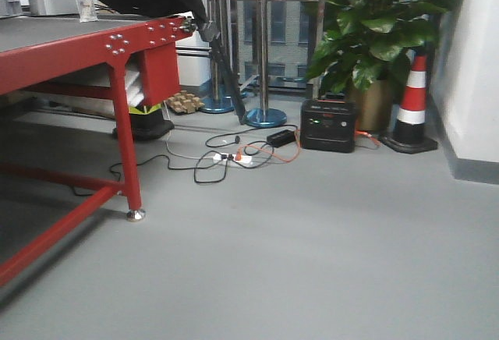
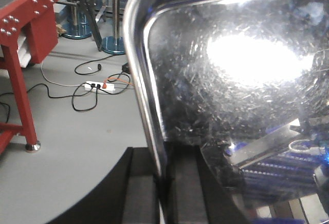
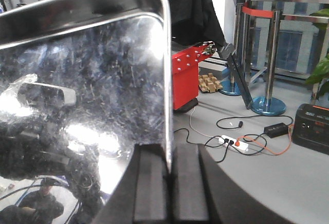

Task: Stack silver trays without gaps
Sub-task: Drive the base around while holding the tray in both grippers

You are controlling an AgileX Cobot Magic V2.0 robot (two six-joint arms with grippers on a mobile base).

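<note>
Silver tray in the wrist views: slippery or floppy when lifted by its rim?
Probably slippery: the silver tray is mirror-polished and the right gripper and left gripper pinch only its thin rim. Likely stiff: that formed steel rim shows no sag.

Red table (image 1: pixel 117 47), silver tray (image 2: pixel 231 80), red-white striped cone (image 1: pixel 412 106)

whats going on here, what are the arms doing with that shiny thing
Both arms are gripping a silver tray by its rim. The left gripper pinches the rim on one side and the right gripper pinches a rim on the opposite side, so it looks like one tray held between them, up above the grey floor. No second tray or stack shows in these views, so the stacking is not yet done.
</note>
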